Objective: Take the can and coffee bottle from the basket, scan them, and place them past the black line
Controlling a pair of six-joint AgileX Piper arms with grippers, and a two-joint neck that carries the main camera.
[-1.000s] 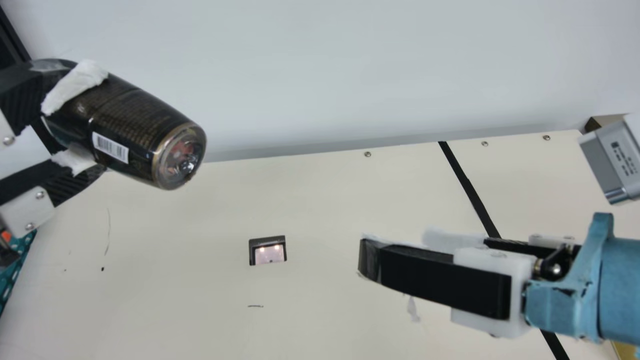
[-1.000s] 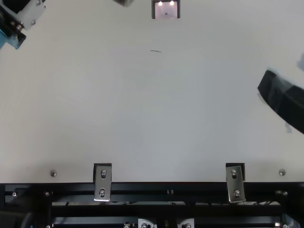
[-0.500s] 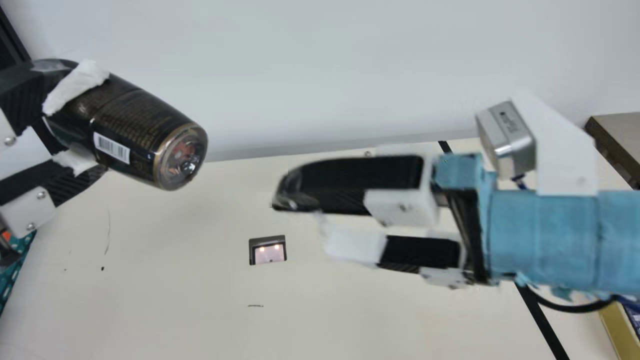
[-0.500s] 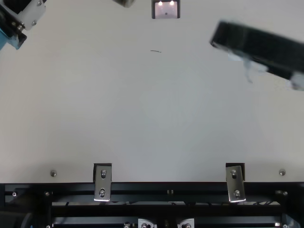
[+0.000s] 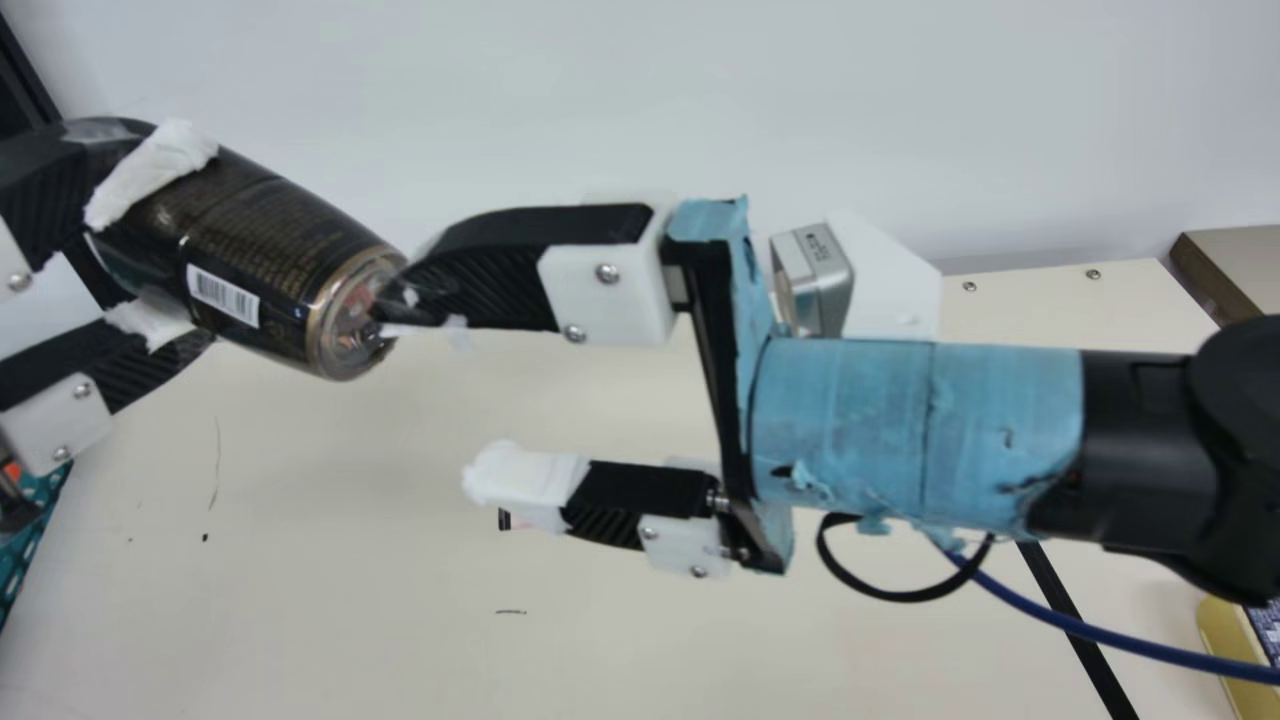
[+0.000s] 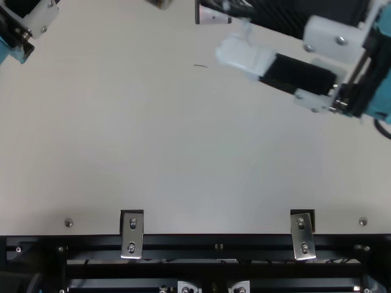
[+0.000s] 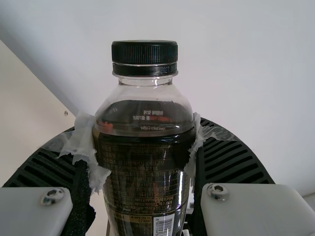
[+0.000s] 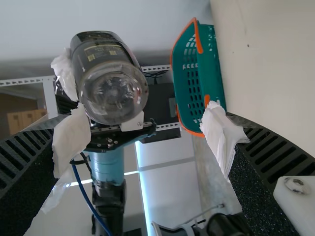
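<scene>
Left gripper (image 5: 155, 240) closed round bottle (image 5: 270, 250), upper part gripped, base sticking out, likely leaving the right gripper (image 5: 430, 390) room to grab (handover, I'd guess). Right jaws wide, nothing between. Scan, then black line (image 5: 1106, 680), presumably next.

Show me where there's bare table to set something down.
The widest free patch of table lies between the right gripper and the black rail, top view. In the main view it runs from the basket to the black line. Crowded: the coffee bottle's base and the scanner, both partly covered by the right gripper.
</scene>
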